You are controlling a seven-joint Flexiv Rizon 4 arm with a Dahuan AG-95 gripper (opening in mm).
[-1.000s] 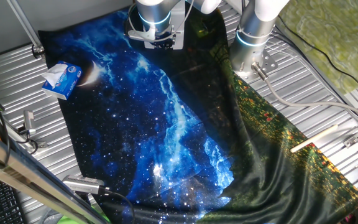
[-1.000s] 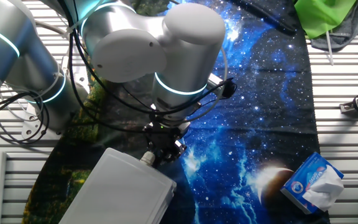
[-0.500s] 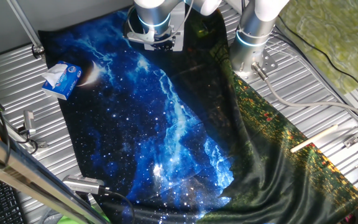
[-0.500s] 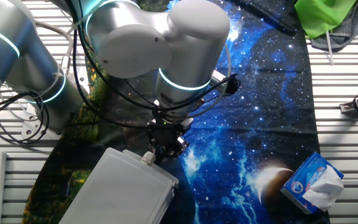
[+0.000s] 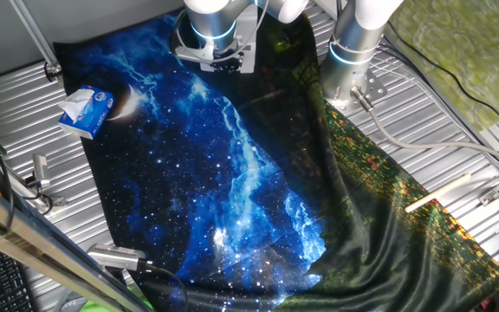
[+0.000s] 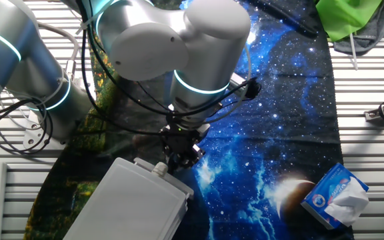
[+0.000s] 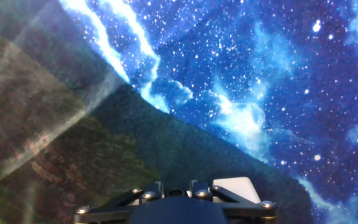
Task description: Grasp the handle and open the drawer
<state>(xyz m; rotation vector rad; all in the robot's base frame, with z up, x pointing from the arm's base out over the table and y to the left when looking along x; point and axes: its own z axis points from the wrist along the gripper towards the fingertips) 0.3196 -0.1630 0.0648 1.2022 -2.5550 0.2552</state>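
One fixed view is showing the gripper (image 5: 223, 59) hanging at the far edge of a starry blue cloth (image 5: 197, 182), a tissue box (image 5: 86, 110) lying left.

The other fixed view is showing it touching the white drawer (image 6: 135, 203) at its top edge; the handle is hidden, finger spread unclear.

Hand view is showing cloth and a white corner below.

No text, number or brand can be read anywhere in these views. The blue-and-white cardboard tissue box (image 6: 335, 195) carries a round blue emblem on its side, but any lettering in it is too small and blurred to make out; in the one fixed view the same box (image 5: 86, 110) shows only blue and white patches. The starry blue printed cloth (image 5: 189, 173) bears a picture, no words.
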